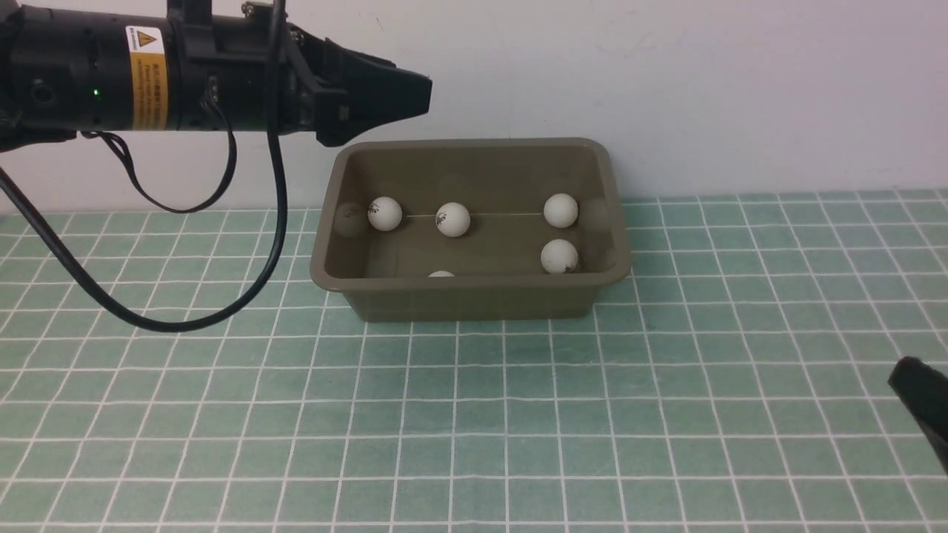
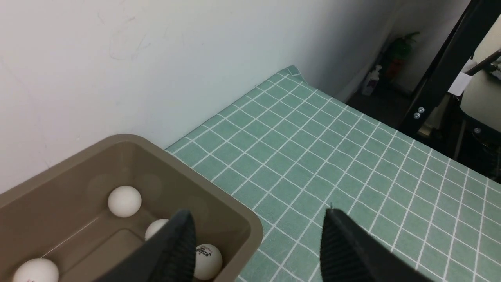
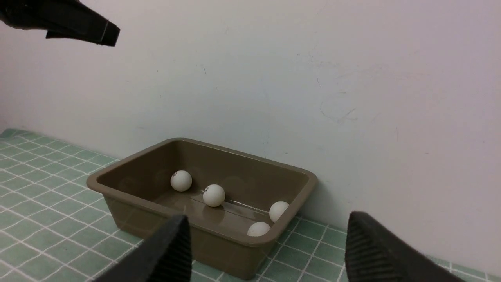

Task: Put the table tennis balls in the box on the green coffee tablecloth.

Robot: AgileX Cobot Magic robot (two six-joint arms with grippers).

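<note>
The olive-brown box [image 1: 474, 300] stands on the green coffee tablecloth [image 1: 474, 414] against the back wall. Several white table tennis balls lie inside it, among them one at the back left [image 1: 384, 213], one beside it [image 1: 452, 219] and one at the back right [image 1: 561, 210]. A further ball [image 1: 441, 275] peeks over the front rim. My left gripper [image 1: 424, 95] hangs open and empty above the box's left end; its wrist view shows the left gripper [image 2: 257, 213] over the box's corner [image 2: 250, 231]. My right gripper [image 3: 266, 217] is open, raised at the front right [image 1: 918, 389].
The white wall [image 1: 666, 74] rises directly behind the box. The left arm's black cable [image 1: 278, 222] loops down above the cloth left of the box. In the left wrist view the cloth ends at a far corner [image 2: 291, 71], beyond which a black frame post [image 2: 442, 70] stands.
</note>
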